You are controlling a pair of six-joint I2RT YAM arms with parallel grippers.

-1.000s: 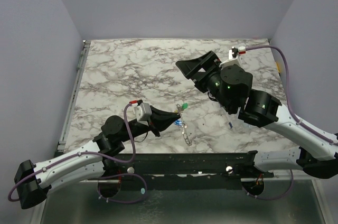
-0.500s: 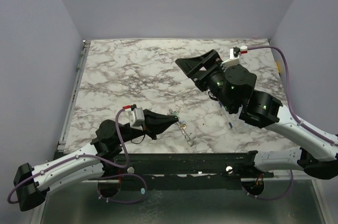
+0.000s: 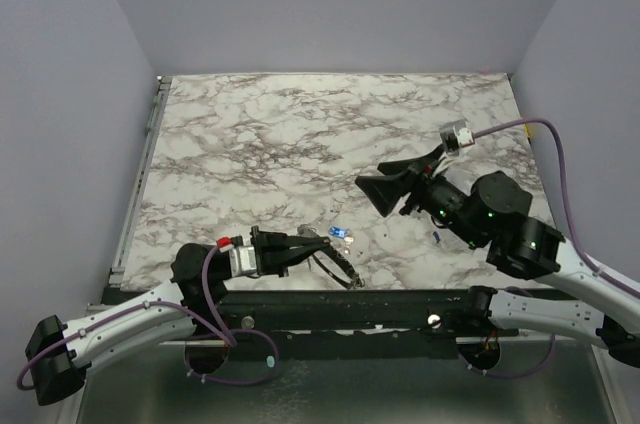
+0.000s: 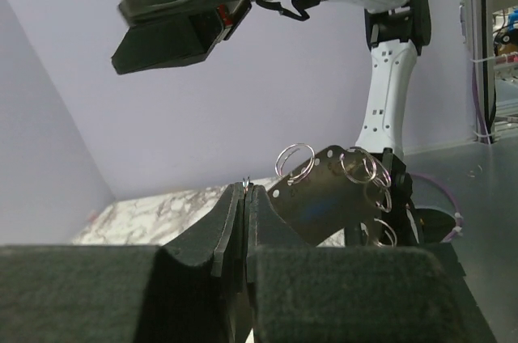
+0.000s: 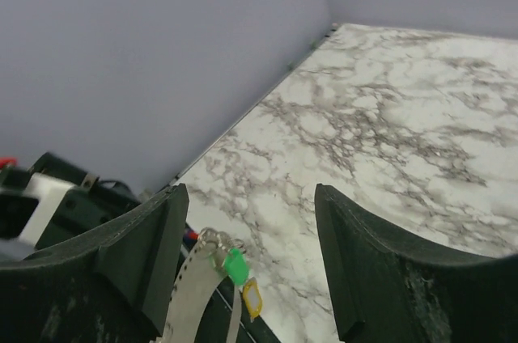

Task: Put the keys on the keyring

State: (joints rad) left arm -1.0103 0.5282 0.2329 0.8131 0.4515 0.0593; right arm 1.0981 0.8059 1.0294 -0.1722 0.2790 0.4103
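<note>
Apparently left gripper (image 4: 245,197) pinches the thin keyring (image 4: 245,184) upright, likely presenting it; right gripper (image 3: 375,187) fingers apart, facing green key (image 5: 235,264).

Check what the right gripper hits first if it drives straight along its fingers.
Probably the grey wall on the left. The open right gripper seems to pass above the green-headed key; depth is unclear.

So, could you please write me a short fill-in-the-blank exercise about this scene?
The jaws of the right gripper stand ____.
The left gripper is ____ on the thin wire of the keyring.
Beside the yellow key, the other key head in the right wrist view is ____.
Missing words: open; shut; green.
</note>
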